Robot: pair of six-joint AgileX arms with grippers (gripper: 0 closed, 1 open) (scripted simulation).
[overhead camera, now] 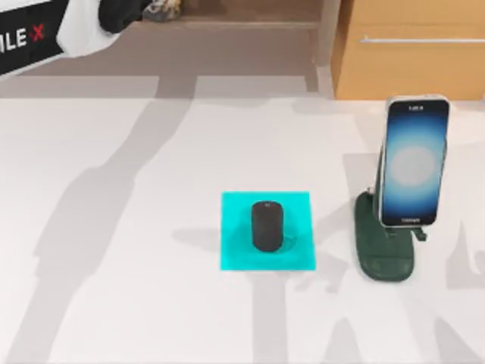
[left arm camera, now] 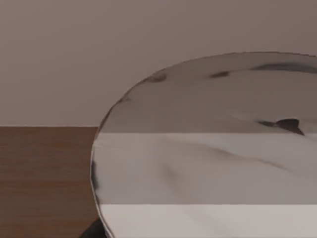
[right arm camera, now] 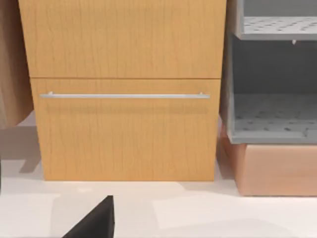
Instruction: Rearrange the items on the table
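So the dark computer mouse lies flat right in the middle of a teal mat (overhead camera: 267, 230), about centre of the white table (overhead camera: 114, 250). Off to the right, well apart from it, the phone (overhead camera: 413, 161) is propped upright on a dark green stand (overhead camera: 384, 246), screen lit.

Honestly can't tell whether either gripper is open or closed. The left wrist view looks at a round marbled tabletop (left arm camera: 208, 163) over wood flooring, and the right wrist view faces a wooden drawer cabinet (right arm camera: 124, 89) beside grey shelves (right arm camera: 272, 74), so both arms look parked away from the work.

If the mouse or phone needs moving next, the nearer arm should probably come straight down. Grip the mouse around its middle so it doesn't tip. For the phone, lift it clear before going sideways, or the stand could get dragged.
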